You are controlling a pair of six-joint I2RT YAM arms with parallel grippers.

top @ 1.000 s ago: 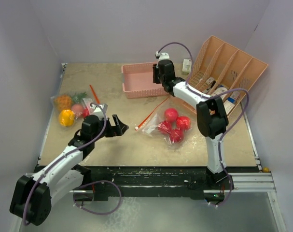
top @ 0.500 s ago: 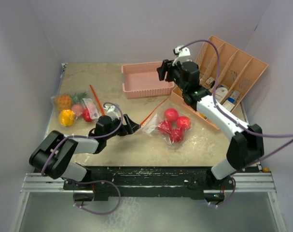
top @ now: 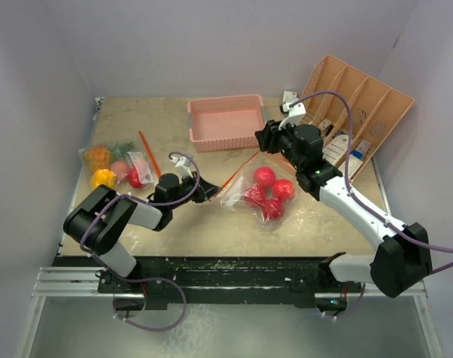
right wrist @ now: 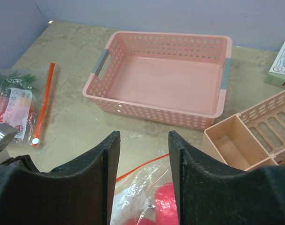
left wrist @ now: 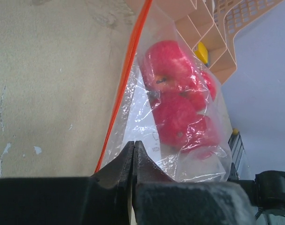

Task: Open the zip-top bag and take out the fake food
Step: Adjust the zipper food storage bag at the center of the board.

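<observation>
Left jaws are shut and empty just above the zip-top bag [left wrist: 138, 110] by its edge; right jaws are hovering apart above the red fake food [left wrist: 173, 105] inside.

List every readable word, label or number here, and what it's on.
Nothing is legible in any view.
Print on the white carton, right of the pink basket: too small to read.
Label on the red-and-white packet at the left edge of the right wrist view: blurred.
Labels on the bottles in the divided organizer: too small to read.
</observation>
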